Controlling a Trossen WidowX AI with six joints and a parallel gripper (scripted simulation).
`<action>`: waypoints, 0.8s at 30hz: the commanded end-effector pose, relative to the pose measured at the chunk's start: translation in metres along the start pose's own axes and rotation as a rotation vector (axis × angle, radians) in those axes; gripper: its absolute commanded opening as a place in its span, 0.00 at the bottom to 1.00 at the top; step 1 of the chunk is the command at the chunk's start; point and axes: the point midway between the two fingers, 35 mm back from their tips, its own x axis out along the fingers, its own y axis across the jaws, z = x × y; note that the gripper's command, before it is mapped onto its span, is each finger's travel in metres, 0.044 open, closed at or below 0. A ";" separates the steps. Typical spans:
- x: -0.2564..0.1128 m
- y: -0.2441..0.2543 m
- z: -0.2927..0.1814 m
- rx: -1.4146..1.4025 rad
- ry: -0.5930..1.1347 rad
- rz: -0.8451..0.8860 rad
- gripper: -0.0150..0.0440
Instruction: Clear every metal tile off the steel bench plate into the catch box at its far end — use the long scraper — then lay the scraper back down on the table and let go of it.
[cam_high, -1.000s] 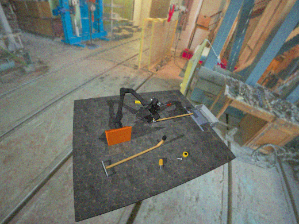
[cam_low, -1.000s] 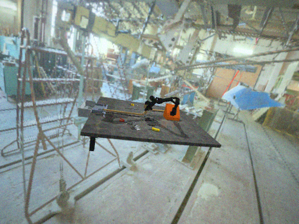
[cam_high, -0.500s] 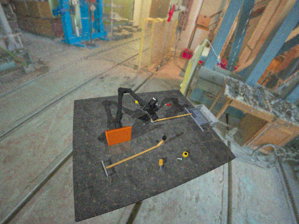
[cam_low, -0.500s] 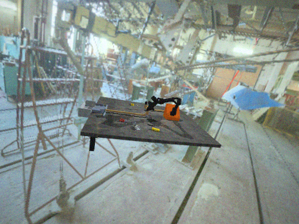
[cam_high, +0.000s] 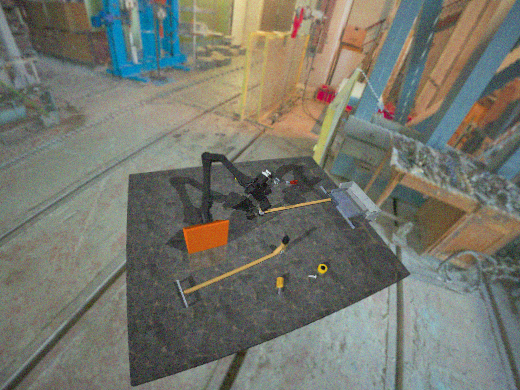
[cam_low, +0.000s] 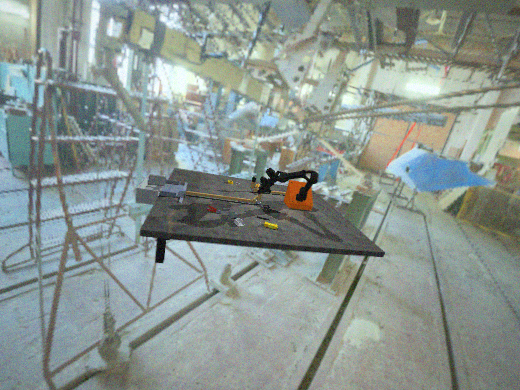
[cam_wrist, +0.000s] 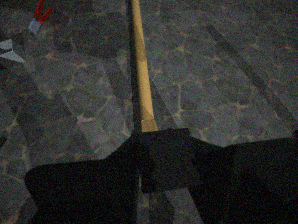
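Observation:
My gripper (cam_high: 260, 212) (cam_low: 259, 200) (cam_wrist: 153, 134) is shut on the near end of the long scraper's wooden handle (cam_high: 296, 205) (cam_low: 220, 197) (cam_wrist: 143, 80), low over the table. The handle reaches away to the steel bench plate (cam_high: 344, 201) (cam_low: 173, 189) at the table's edge. The catch box (cam_high: 366, 199) (cam_low: 146, 194) is at the plate's far end. The scraper's blade is too small to make out against the plate. No metal tiles can be told apart on the plate or in the box. The wrist view shows neither plate nor blade.
A second wooden-handled tool (cam_high: 240, 269) with a wide metal head lies on the dark table (cam_high: 165, 335) (cam_low: 320, 240). An orange block (cam_high: 206, 237) (cam_low: 299, 196) stands near the arm's base. Red-handled pliers (cam_high: 293, 182) (cam_low: 212, 209) (cam_wrist: 42, 14), a yellow ring (cam_high: 322, 268) and a yellow cylinder (cam_low: 271, 226) lie about.

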 end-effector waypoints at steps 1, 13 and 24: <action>-0.007 0.001 -0.002 -0.012 -0.016 0.003 0.25; -0.016 0.001 -0.020 -0.012 -0.018 0.002 0.25; -0.017 -0.008 -0.022 -0.010 -0.015 0.000 0.25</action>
